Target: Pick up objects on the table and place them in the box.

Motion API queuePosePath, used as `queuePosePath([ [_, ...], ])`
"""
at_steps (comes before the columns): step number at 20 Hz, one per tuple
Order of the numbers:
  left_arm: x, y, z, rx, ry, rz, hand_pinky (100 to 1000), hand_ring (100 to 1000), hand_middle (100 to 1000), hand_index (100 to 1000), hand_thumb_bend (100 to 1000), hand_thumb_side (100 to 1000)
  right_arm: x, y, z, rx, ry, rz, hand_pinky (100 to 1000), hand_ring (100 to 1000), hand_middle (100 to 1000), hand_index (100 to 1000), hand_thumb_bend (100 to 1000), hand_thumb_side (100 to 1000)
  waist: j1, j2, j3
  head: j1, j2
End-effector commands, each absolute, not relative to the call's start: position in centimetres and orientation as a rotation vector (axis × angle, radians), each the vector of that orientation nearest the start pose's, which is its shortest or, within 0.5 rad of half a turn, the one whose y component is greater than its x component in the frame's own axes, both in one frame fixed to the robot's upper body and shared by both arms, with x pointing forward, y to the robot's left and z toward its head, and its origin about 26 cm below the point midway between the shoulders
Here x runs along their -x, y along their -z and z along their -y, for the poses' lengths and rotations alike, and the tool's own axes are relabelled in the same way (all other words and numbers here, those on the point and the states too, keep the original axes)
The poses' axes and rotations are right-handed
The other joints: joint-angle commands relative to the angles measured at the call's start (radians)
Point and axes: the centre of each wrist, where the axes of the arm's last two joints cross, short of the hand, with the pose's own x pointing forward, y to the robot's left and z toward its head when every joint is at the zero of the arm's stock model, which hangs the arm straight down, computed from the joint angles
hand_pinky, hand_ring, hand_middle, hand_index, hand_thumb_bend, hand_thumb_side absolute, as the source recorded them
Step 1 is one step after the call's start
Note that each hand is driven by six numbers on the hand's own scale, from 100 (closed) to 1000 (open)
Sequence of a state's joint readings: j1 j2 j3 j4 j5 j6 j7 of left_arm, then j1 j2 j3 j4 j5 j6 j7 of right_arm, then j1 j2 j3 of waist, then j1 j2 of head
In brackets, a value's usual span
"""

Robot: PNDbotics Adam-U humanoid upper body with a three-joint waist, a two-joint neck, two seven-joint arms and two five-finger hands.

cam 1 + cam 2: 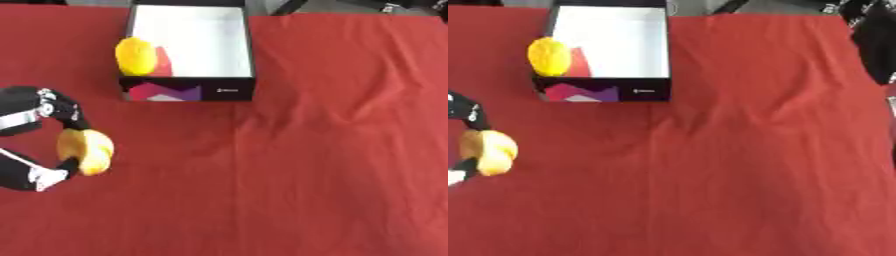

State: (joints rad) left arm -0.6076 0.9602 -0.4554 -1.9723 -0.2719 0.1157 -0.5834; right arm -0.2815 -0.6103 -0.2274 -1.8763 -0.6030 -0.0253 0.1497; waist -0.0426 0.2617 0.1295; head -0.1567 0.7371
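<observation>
My left hand [35,125] comes in from the left edge, its fingers and thumb curled round a yellow rounded object [86,150] held just over the red cloth. The box [236,87], white inside with black walls, stands at the top centre-left. A second yellow rounded object [136,56] sits at its left wall, with a red object [163,61] beside it inside the box. My right hand shows partly at the right edge of the right eye view.
A red cloth [332,150] covers the whole table, with soft creases running down its middle. My right hand [877,45] hangs at the upper right edge in the right eye view.
</observation>
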Motion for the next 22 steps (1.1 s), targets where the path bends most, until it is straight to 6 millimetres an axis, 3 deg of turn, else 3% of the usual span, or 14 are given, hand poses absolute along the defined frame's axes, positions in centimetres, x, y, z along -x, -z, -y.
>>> queuePosePath([
  [1, -29.8, -29.0, -24.5, -0.586, 1.86, 1.603, 774, 623, 561, 667, 167, 100, -29.8, -24.4, 37.2, -0.107, -0.281, 2.248, 1000, 842, 717, 848, 100, 533, 0.003, -0.019, 0.0, -0.014, 0.007],
  [9, -29.9, -34.0, -22.9, -0.686, 1.736, 1.929, 763, 602, 554, 648, 181, 100, -30.0, -25.8, 36.7, -0.142, -0.307, 2.275, 1000, 844, 720, 848, 100, 500, 0.017, -0.031, -0.011, -0.018, 0.002],
  [18, -34.0, -38.3, -20.3, -0.735, 1.594, 2.109, 754, 590, 544, 634, 168, 100, -30.2, -28.0, 35.4, -0.221, -0.331, 2.323, 1000, 844, 721, 847, 100, 478, 0.044, -0.028, -0.067, 0.016, -0.014],
  [22, -35.7, -39.6, -18.8, -0.733, 1.58, 2.121, 750, 586, 539, 627, 177, 100, -30.3, -28.7, 35.0, -0.242, -0.343, 2.337, 1000, 842, 720, 845, 100, 402, 0.051, -0.02, -0.088, 0.022, -0.026],
])
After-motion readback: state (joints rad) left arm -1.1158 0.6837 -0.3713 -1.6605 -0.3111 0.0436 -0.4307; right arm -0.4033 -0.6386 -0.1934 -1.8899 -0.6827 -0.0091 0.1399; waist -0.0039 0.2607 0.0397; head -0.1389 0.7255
